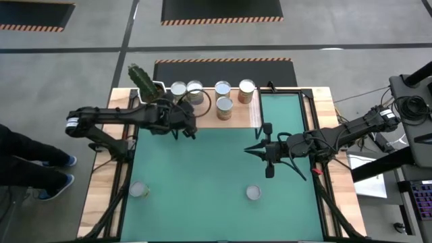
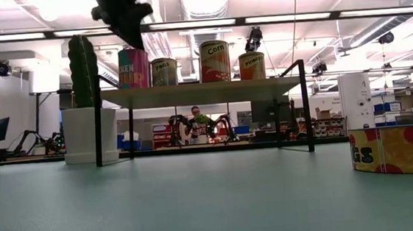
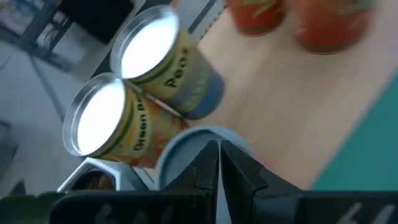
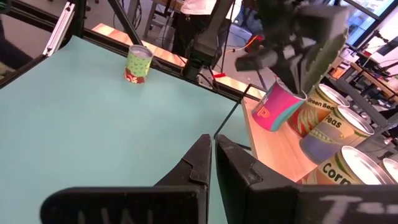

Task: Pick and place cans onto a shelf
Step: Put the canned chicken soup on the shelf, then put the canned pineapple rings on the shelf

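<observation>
The shelf [image 1: 244, 116] stands at the table's far middle and carries several cans [image 1: 223, 88]. In the low view a pink can [image 2: 134, 68], a Peas can [image 2: 163, 71] and a Corn can [image 2: 215, 59] stand upright on its board [image 2: 204, 88]. My left gripper [image 2: 135, 40] is shut and holds nothing. It hangs just above the pink can [image 4: 277, 107] at the shelf's left end, and its arm hides that can in the high view. My right gripper [image 1: 251, 150] is shut, holds nothing and hovers over the mat right of centre. One can [image 1: 140, 190] stands on the mat at the near left, another [image 1: 254, 193] near the middle.
A cactus in a white pot [image 2: 86, 103] stands by the shelf's left end, close to my left arm. The shelf's black legs [image 2: 306, 104] reach down to the green mat [image 1: 202, 175]. A can [image 2: 397, 148] sits close to the low camera at its right.
</observation>
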You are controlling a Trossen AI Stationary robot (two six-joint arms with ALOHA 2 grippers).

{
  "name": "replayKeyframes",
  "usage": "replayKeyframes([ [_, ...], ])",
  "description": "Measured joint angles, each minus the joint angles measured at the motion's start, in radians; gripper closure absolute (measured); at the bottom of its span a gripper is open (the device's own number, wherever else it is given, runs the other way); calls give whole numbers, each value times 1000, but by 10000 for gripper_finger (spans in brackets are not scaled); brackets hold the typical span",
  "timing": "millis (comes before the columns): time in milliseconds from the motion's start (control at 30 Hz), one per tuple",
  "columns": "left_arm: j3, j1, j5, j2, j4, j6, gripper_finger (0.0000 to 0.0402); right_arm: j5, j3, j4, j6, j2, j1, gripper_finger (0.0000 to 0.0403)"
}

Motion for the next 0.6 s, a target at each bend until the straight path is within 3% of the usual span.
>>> replayKeyframes([
  [300, -5, -265, -3, -33, 22, 143, 401, 0, 0, 0, 38, 0, 0, 390],
  [600, -120, -558, -2, -82, 140, 239, 401, 0, 0, 10, 139, 0, 0, 390],
])
